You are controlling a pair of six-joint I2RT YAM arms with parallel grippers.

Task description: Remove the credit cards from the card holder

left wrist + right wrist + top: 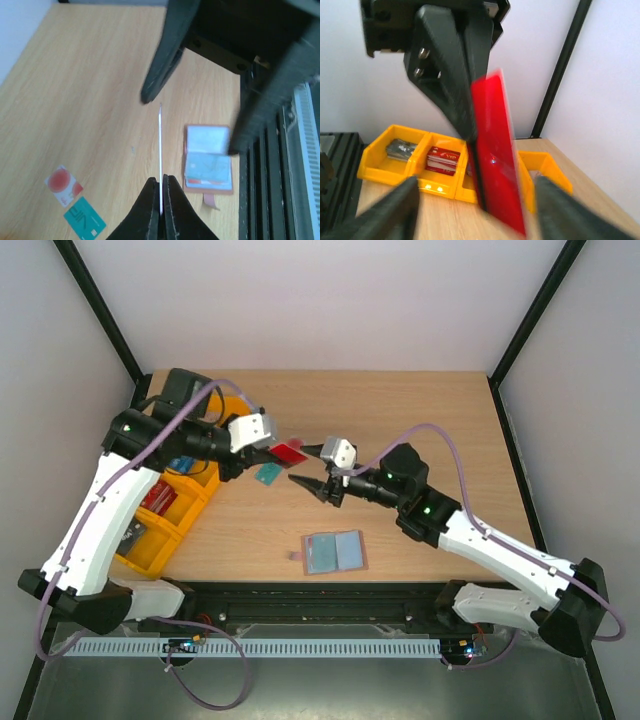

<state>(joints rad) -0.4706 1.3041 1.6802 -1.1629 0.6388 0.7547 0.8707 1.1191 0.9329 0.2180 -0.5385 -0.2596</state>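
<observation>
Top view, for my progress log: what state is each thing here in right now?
card holder: open flat on the table, grey-blue inside up.
red card: pinched in the left claw, off the table.
teal card: loose on the table.
white-pink card: loose on the table beside the teal card.
left claw: shut on the red card.
right claw: open, gripping nothing.

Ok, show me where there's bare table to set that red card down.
Free: the far strip of table along its back edge, and the wood between the card holder and the orange bins. Crowded: mid-table, where the teal card and pale card lie.
</observation>
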